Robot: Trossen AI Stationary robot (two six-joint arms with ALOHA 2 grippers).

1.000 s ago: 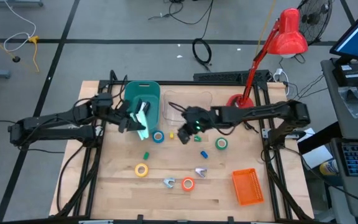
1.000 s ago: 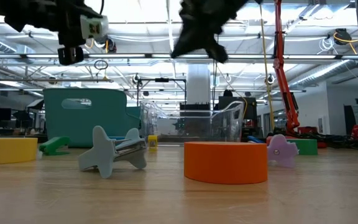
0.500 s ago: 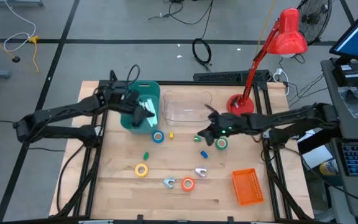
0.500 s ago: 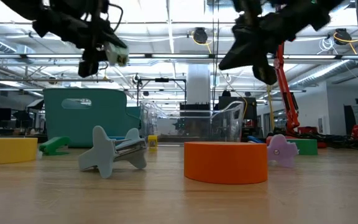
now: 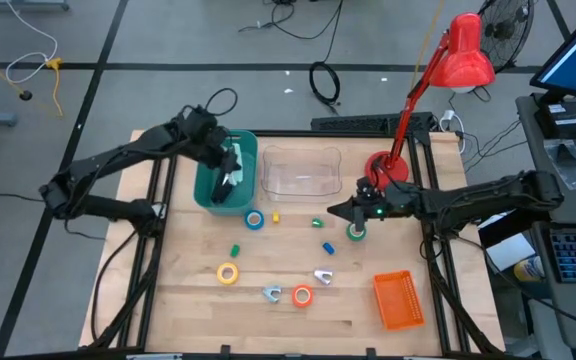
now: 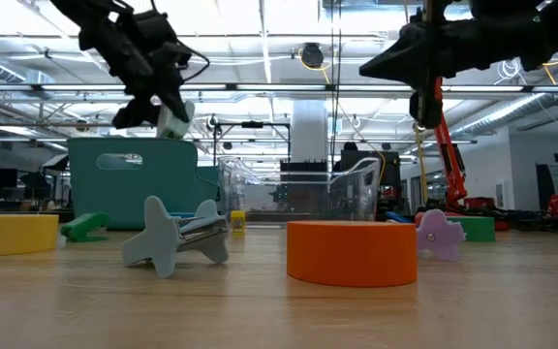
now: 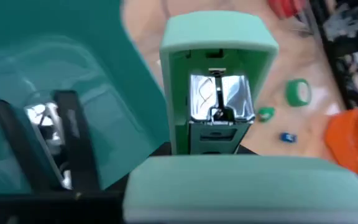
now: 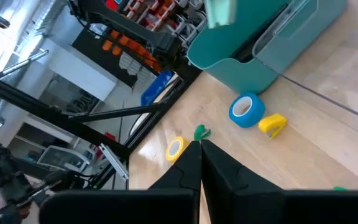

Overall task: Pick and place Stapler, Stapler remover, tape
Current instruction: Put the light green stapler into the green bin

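Two arms | left fingers (image 5: 230, 172) grasping stapler (image 7: 216, 106) above teal bin (image 5: 208, 190) | right fingers (image 5: 334, 210) clenched, empty, beside green tape (image 5: 356, 232)

Mint-green stapler (image 5: 230, 172) hangs over the teal bin; tape rolls (image 5: 255, 220) lie scattered on the table.

Mint-green stapler (image 7: 216, 93); teal bin (image 5: 211, 185); orange basket (image 5: 399, 300); tape roll (image 5: 255, 220) seemingly blue.

Left hand (image 5: 230, 172) gripping; right hand (image 5: 336, 211) closed
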